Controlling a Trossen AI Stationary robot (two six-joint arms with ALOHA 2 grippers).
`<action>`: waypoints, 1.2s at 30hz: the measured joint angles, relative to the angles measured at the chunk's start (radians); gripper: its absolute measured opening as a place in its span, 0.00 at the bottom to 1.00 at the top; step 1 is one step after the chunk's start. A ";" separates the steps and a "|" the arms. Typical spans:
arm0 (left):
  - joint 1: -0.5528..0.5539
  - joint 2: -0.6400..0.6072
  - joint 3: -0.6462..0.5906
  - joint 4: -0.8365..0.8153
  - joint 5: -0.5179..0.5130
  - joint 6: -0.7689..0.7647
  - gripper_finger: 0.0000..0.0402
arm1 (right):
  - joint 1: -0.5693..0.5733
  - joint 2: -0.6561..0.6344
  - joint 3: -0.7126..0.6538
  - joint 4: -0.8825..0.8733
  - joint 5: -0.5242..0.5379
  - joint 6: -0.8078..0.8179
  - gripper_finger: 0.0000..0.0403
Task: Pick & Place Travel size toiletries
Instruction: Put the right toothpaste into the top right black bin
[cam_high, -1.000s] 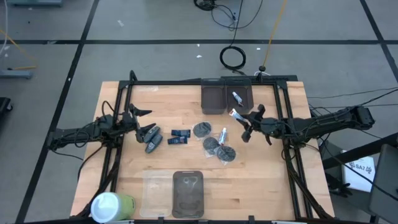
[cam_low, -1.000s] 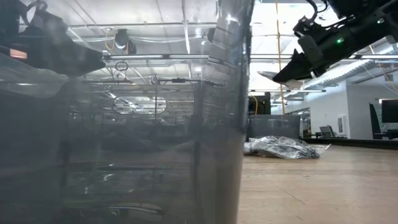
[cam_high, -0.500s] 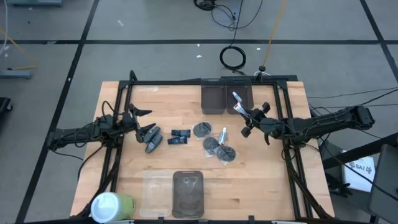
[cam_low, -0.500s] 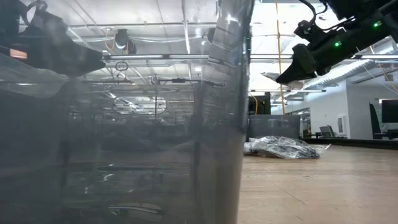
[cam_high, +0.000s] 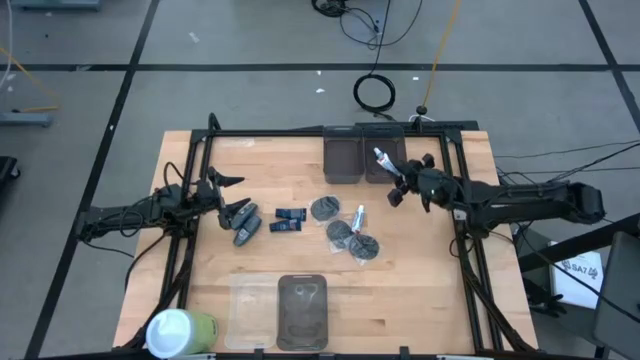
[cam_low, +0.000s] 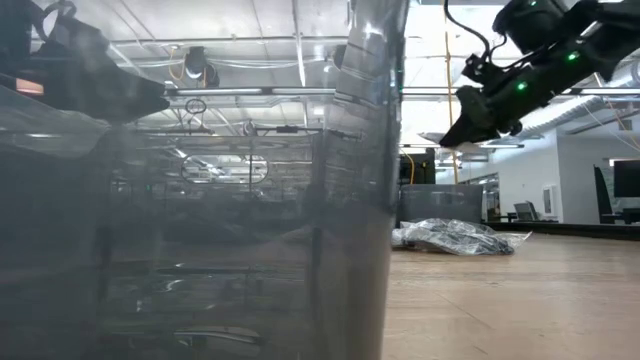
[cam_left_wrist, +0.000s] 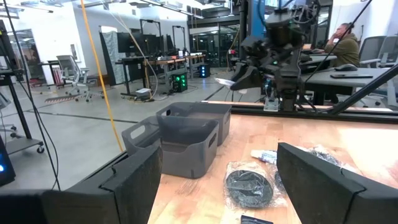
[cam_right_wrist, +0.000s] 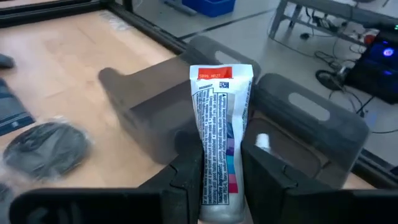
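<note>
My right gripper (cam_high: 398, 182) is shut on a small white tube (cam_right_wrist: 217, 124) with red and blue marks, above the right one of two dark bins (cam_high: 386, 158) at the table's far edge. Another white tube (cam_high: 381, 155) lies in that bin. On the table lie one white tube (cam_high: 360, 214), three dark round packets (cam_high: 323, 208), two dark blue packs (cam_high: 290, 215) and grey bottles (cam_high: 243, 234). My left gripper (cam_high: 235, 195) is open and empty at the table's left, next to the grey bottles. My right gripper pinches the tube's lower part (cam_right_wrist: 214, 186) between its two fingers (cam_right_wrist: 186, 177), one on each side. The tube runs along the fingers, and its crimped end with the red band (cam_right_wrist: 217, 73) sticks out ahead of them. It is lifted clear, above the bins.
The left dark bin (cam_high: 342, 160) stands beside the right one. Two see-through bins (cam_high: 303, 312) stand at the near edge, and a big white-and-green cylinder (cam_high: 180, 330) stands at the near left corner. A black frame (cam_high: 300, 132) borders the table.
My right gripper has carried the tube toward the table's far edge, from beside the bins to above the right bin. It has stayed shut on the tube.
</note>
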 joint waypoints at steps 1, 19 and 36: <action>0.000 0.000 0.000 0.000 0.000 0.000 0.77 | -0.028 0.000 0.000 0.009 -0.006 -0.015 0.22; 0.000 0.000 0.000 0.000 0.000 0.000 0.77 | -0.369 0.220 0.019 0.239 -0.342 -0.061 0.22; 0.000 0.000 0.000 0.000 0.000 0.000 0.77 | -0.420 0.509 0.094 0.283 -0.341 -0.059 0.22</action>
